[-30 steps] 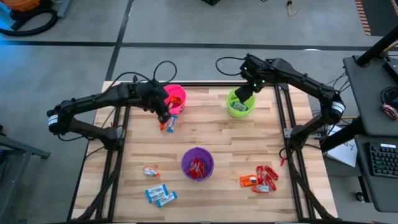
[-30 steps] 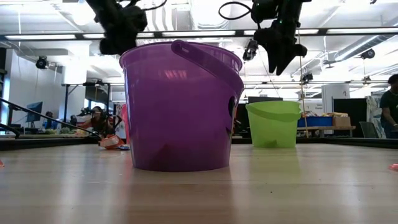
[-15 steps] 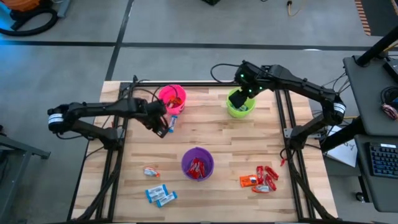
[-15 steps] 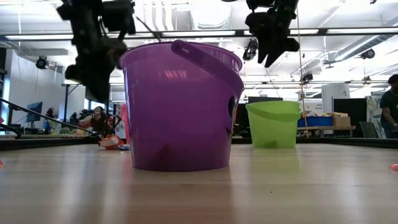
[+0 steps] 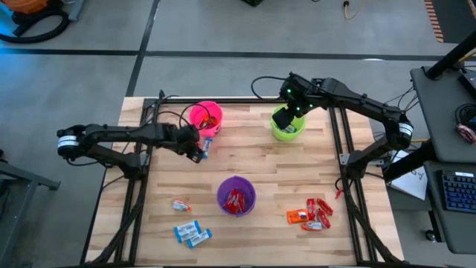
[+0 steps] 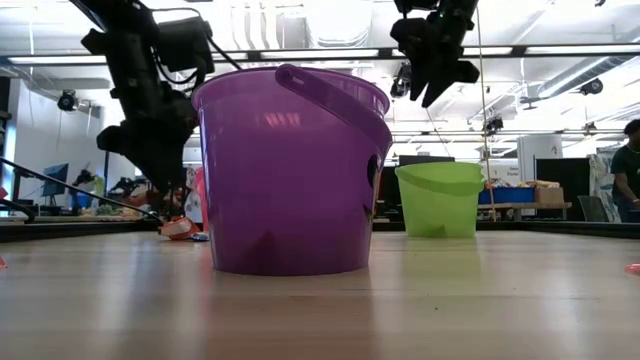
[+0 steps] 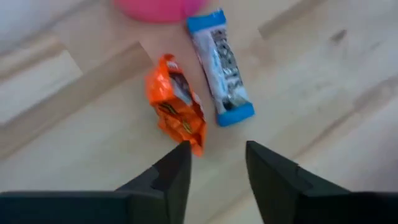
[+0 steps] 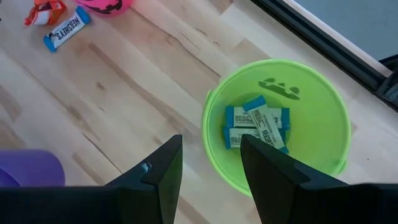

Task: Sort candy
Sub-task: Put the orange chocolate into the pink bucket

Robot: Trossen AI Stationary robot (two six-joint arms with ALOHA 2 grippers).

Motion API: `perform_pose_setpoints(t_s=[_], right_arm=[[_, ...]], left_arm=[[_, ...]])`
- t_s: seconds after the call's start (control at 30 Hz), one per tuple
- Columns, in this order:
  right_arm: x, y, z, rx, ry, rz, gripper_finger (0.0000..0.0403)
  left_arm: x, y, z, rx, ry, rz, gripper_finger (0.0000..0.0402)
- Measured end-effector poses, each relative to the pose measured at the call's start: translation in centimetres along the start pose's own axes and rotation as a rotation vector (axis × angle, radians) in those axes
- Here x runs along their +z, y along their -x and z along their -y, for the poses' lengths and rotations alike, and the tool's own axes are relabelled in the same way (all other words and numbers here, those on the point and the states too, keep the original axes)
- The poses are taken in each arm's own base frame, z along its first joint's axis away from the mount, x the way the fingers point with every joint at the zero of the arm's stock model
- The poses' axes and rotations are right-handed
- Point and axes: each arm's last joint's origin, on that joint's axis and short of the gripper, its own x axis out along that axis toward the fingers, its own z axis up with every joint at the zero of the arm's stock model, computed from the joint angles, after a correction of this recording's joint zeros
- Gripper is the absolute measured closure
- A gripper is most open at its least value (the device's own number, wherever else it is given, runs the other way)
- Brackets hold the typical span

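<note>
— Nearest the front edge?
— Loose candy only. Two blue-and-white bars [image 5: 192, 234] at front left, side by side, plus one small orange-and-white piece [image 5: 180, 205] a little behind them. At front right, a heap of red candies [image 5: 318, 214] with one orange wrapper [image 5: 297, 217] touching its left side.

— Then the containers?
— Purple cup [image 5: 236, 196] first, mid-table, holding several red candies [image 5: 236, 200]. From the low view, fills the middle of the picture and blocks most of the table behind, handle tilted across its rim.
— And farther back?
— Pink cup [image 5: 204, 117] at back left, something orange-red inside [image 5: 212, 119]. Green cup [image 8: 277, 129] at back right, with a few blue-and-white bars [image 8: 256, 127] lying on its bottom.

— Anything loose near the pink cup?
— An orange candy [image 7: 176, 103] and a blue-and-white bar [image 7: 221, 66], side by side on the wood just in front of the cup, close together.

— Left gripper?
— Left gripper [image 7: 215, 167] low over the table, just short of that pair. Fingers spread, nothing between them; orange wrapper's near end just beyond the gap, toward one fingertip.

— Right gripper?
— Right gripper [image 8: 208, 168] hanging above the near rim of the green cup, clear of it. Fingers apart, pinching nothing.

— In the way of anything?
— Purple cup between the front piles and the back cups. Beyond the table, a room with ceiling lights; a person [image 6: 629, 165] at the far right edge in the low view.
</note>
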Motion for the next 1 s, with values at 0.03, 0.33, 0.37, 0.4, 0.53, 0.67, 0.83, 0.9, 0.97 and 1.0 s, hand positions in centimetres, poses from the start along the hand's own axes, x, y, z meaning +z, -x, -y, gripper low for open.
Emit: perform_pose_setpoints(t_s=[0.03, 0.33, 0.37, 0.4, 0.53, 0.67, 0.83, 0.9, 0.97, 1.0], right_arm=[[0.0, 0.0, 0.0, 0.001, 0.000, 0.004, 0.0248], [0.1, 0.0, 0.0, 0.003, -0.009, 0.007, 0.0248], [0.1, 0.0, 0.0, 0.003, -0.009, 0.006, 0.0248], [0.1, 0.0, 0.0, 0.003, -0.009, 0.006, 0.0248], [0.1, 0.0, 0.0, 0.003, -0.009, 0.006, 0.0248], [0.1, 0.0, 0.0, 0.003, -0.009, 0.006, 0.0248], [0.1, 0.0, 0.0, 0.003, -0.009, 0.006, 0.0248], [0.1, 0.0, 0.0, 0.003, -0.009, 0.005, 0.0248], [0.1, 0.0, 0.0, 0.003, -0.009, 0.006, 0.0248], [0.1, 0.0, 0.0, 0.004, -0.009, 0.006, 0.0248]], left_arm=[[0.0, 0.0, 0.0, 0.011, -0.003, 0.010, 0.0254], [-0.1, -1.0, 0.1, 0.051, -0.047, 0.034, 0.0175], [-0.2, -1.3, 0.1, 0.049, -0.044, 0.036, 0.0172], [-0.3, -1.6, 0.1, 0.049, -0.040, 0.040, 0.0171], [-0.5, -2.7, 0.0, 0.056, -0.034, 0.040, 0.0175], [-0.8, -3.7, -0.1, 0.064, -0.035, 0.033, 0.0189], [-1.2, -4.8, -0.2, 0.081, -0.034, 0.014, 0.0210], [-1.3, -5.0, -0.3, 0.087, -0.034, 0.005, 0.0222], [-1.4, -5.1, -0.2, 0.091, -0.037, 0.000, 0.0240], [-1.4, -5.2, -0.2, 0.093, -0.038, -0.003, 0.0250]])
